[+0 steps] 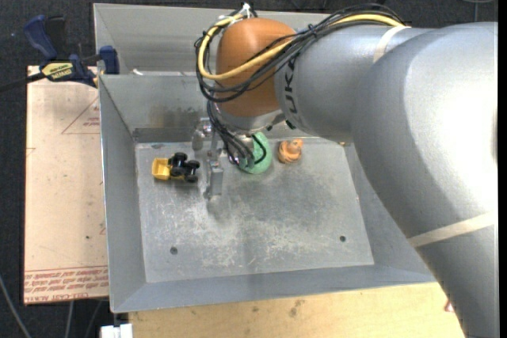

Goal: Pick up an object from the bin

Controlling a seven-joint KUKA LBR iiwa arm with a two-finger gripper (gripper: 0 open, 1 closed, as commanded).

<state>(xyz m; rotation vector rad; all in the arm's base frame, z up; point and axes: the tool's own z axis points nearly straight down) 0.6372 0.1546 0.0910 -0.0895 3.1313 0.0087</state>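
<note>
My gripper [212, 187] hangs low over the bin floor, left of centre, its grey fingers pointing down with nothing visible between them. A small yellow and black toy vehicle [175, 168] lies just left of the fingers, a short gap apart. A green ring-shaped thing [258, 155] lies to the right of the gripper near the back wall, partly hidden by the wrist and its cables. Beside it, further right, stands a small orange peg-like piece [290, 152].
The arm with its orange cover and cables spans the bin's back and right side. The bin's sloping walls rise on all sides. Bare scuffed floor stretches across the front half of the bin.
</note>
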